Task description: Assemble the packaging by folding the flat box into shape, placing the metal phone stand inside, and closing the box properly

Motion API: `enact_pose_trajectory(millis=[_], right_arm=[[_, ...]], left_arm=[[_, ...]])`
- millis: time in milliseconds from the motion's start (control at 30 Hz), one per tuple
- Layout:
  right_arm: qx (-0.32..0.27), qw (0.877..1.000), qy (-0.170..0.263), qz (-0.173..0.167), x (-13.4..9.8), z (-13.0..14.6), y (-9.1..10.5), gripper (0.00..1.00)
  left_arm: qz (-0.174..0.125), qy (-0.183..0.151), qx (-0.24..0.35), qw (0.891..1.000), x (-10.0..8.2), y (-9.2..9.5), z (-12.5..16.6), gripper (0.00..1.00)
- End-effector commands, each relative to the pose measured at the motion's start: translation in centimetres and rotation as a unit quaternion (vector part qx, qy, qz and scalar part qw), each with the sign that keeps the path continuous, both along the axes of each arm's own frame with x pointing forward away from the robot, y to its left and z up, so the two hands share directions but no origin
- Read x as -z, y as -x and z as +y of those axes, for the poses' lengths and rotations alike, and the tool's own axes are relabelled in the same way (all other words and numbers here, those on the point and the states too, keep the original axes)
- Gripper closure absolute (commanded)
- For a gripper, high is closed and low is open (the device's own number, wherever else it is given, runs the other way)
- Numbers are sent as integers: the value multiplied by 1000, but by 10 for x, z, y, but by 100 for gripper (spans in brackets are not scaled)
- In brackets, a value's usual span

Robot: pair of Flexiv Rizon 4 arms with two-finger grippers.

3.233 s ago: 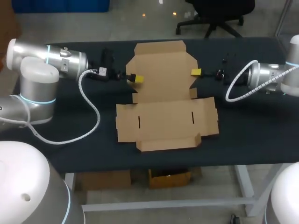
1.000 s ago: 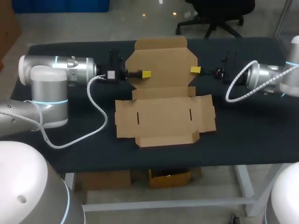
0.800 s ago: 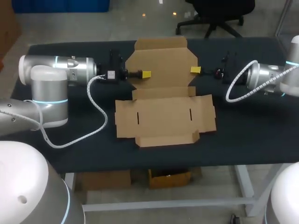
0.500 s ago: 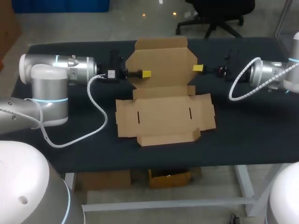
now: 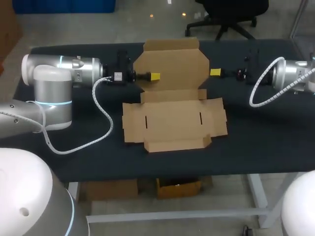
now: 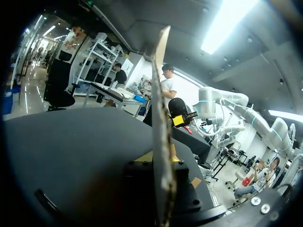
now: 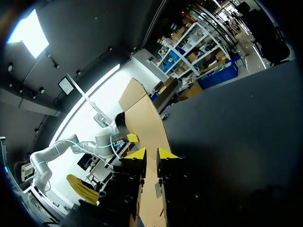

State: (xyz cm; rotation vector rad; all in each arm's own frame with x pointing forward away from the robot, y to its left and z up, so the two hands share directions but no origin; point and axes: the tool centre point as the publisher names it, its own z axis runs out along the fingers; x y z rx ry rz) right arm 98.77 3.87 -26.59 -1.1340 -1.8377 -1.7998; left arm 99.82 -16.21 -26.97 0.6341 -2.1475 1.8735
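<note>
A robotics lab: a silver left arm and right arm flank a black worktop.

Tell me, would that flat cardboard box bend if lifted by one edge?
Likely floppy: the flat box is one thin creased sheet, so it would probably hinge at its folds. Probably light, so a push may slide it over the table.
</note>
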Motion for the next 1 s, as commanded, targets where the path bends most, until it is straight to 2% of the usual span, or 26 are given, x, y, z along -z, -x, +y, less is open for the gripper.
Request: enact_pose_trajectory(millis=[33, 400, 1000], right_arm=[[27, 999, 26, 4, -7, -10, 16, 100], [51, 997, 62, 10, -10, -29, 39, 100], [94, 986, 136, 6, -13, -55, 95, 100]], left_arm=[[-1, 2, 10, 1000, 1, -8, -2, 100], [-16, 0, 18, 1000, -5, -13, -8, 100], [-54, -1, 42, 998, -12, -15, -18, 100]])
